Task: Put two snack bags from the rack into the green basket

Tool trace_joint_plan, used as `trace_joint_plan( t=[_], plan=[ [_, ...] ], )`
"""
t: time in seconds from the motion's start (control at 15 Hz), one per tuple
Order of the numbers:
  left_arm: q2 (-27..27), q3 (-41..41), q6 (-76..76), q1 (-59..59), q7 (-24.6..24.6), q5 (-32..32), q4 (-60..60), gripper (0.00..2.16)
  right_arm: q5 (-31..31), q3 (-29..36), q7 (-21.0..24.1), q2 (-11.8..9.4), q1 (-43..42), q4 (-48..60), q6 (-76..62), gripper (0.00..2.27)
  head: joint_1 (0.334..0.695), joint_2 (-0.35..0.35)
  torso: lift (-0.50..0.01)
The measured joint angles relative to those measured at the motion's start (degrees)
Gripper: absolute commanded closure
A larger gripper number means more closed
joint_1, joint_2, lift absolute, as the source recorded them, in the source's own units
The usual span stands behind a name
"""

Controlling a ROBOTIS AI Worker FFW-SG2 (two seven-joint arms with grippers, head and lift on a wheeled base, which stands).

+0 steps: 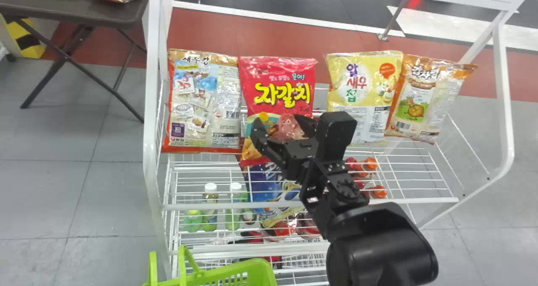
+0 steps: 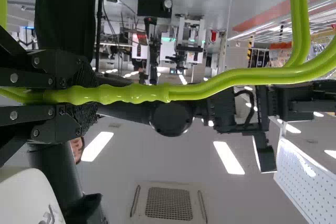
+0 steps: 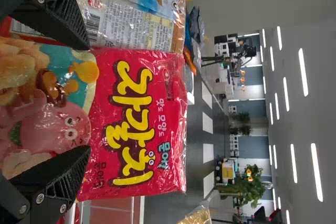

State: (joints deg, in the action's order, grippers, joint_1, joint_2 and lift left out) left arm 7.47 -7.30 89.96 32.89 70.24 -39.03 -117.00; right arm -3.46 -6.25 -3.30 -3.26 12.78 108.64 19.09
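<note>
My right hand [image 1: 277, 119] is spread wide around the red snack bag [image 1: 275, 74], not gripping it; that bag stands atop the rack [image 1: 152, 109] with three others; my left hand [image 2: 94, 95] is clamped on the handle [image 2: 199, 92] of the green basket [image 1: 248, 269], by the rack's near left corner; I judge both bags remain to load, though I can't confirm the basket's contents.

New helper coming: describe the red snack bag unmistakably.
On the white wire rack, find the upper row of snack bags. The red plastic bag has large yellow lettering and faces the open black right gripper. Red sets it apart from the cream orange-edged bag on its left and the pale yellow bag on its right.
</note>
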Motion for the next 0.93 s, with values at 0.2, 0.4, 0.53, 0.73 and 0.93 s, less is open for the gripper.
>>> trace_joint_plan(
  t=[0.2, 0.4, 0.53, 0.73, 0.93],
  plan=[
    [0.18, -0.33, 0.00, 0.14, 0.25, 0.01, 0.09, 1.36, 1.27, 0.11, 0.94, 0.41, -3.51, -4.44, 1.89, 0.43, 0.695, -0.218, -0.005],
    [0.26, -0.38, 0.00, -0.03, 0.25, 0.28, 0.11, 1.36, 1.03, 1.06, 0.13, 0.41, -5.49, -6.34, 6.27, 2.09, 0.695, -0.228, -0.005],
    [0.29, -0.47, 0.00, -0.16, 0.25, 0.43, 0.11, 1.36, 0.72, 1.30, 0.89, 0.39, -4.68, -5.18, 7.54, 2.13, 0.695, -0.236, -0.005],
    [0.43, -0.74, 0.00, -0.18, 0.25, 0.45, 0.11, 1.36, 0.56, 1.08, 1.34, 0.35, -2.10, -1.43, 6.21, 2.15, 0.695, -0.233, -0.005],
    [0.41, -0.87, 0.00, -0.13, 0.21, 0.45, -0.02, 1.36, -3.33, 1.75, 0.06, -0.52, 0.18, 2.86, 6.16, 2.19, 0.695, -0.227, -0.005]
  ],
)
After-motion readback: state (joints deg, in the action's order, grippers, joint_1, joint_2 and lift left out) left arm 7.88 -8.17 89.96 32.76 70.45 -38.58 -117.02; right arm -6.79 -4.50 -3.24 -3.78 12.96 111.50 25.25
